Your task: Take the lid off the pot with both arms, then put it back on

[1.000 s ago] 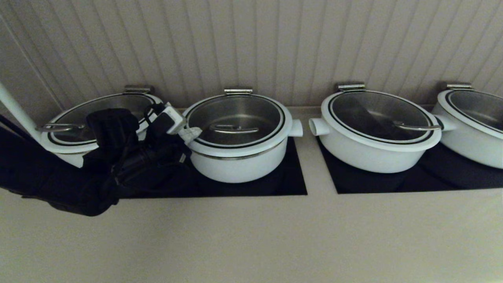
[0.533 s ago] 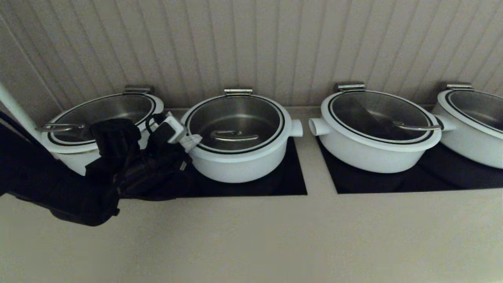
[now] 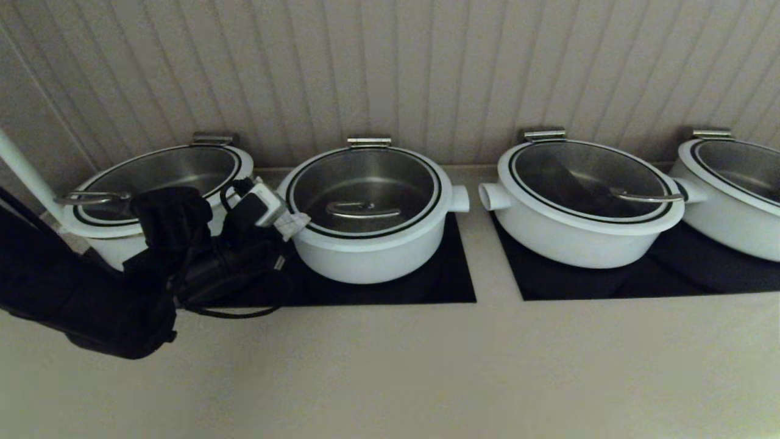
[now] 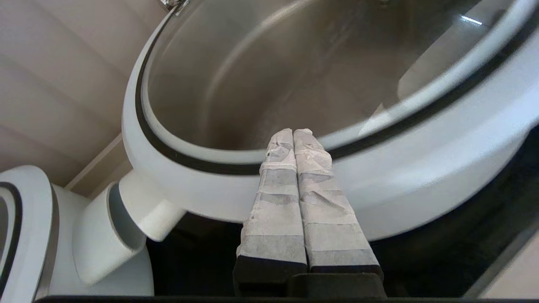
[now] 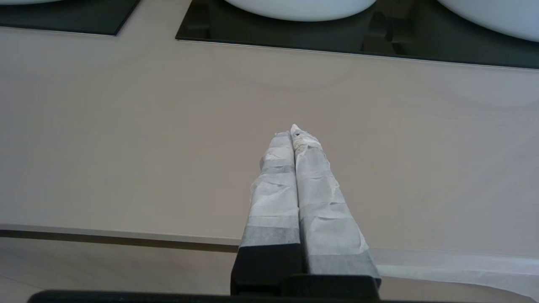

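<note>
Now the lid [image 3: 364,195] sits seated on the pot [image 3: 372,244]; the empty, closed left hand [image 3: 294,221] has lowered beside it.

The left gripper [image 3: 295,222] is extended forward with fingers pressed together; the right gripper [image 5: 294,132] likewise closed, held low.

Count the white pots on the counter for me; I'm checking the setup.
4. Far left pot, behind the left arm; the task pot left of centre; a third right of centre; a fourth cut off at the right edge. More may lie beyond view.
</note>
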`<state>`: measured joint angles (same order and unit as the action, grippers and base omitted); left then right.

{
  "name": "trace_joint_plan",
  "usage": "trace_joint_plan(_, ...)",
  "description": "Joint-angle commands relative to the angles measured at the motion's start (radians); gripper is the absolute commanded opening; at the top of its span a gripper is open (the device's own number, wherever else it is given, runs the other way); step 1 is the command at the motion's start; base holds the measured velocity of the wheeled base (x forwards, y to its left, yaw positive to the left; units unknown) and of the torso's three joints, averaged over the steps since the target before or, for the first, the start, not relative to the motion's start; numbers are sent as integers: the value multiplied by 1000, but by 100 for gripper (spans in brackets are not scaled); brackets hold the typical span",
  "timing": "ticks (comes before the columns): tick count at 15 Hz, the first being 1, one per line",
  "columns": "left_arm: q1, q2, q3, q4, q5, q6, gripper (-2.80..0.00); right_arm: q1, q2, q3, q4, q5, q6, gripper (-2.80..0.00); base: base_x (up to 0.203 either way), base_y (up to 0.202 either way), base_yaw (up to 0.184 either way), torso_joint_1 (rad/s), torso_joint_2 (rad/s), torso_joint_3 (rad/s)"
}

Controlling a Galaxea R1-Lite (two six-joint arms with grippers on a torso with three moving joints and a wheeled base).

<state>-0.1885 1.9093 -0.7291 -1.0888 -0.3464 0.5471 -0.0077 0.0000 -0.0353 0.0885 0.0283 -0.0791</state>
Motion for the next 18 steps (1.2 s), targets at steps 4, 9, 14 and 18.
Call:
trace_joint_plan(4, 15, -100, 62, -4, 15, 4, -280, 0, 1, 0, 0, 1, -1, -280, 0, 0, 0, 0, 0, 0)
trace_joint_plan(9, 65, -203, 140, 3, 27, 4, -280, 0, 2, 0, 0, 1, -1, -280, 0, 0, 0, 0, 0, 0)
trace_joint_plan(14, 141, -373, 183, 67, 29, -28, -280, 0, 0, 0, 0, 1, -1, -280, 0, 0, 0, 0, 0, 0)
trace_joint_plan(18, 227, -567, 187, 232, 62, -45, -280, 0, 0, 0, 0, 1, -1, -280, 0, 0, 0, 0, 0, 0)
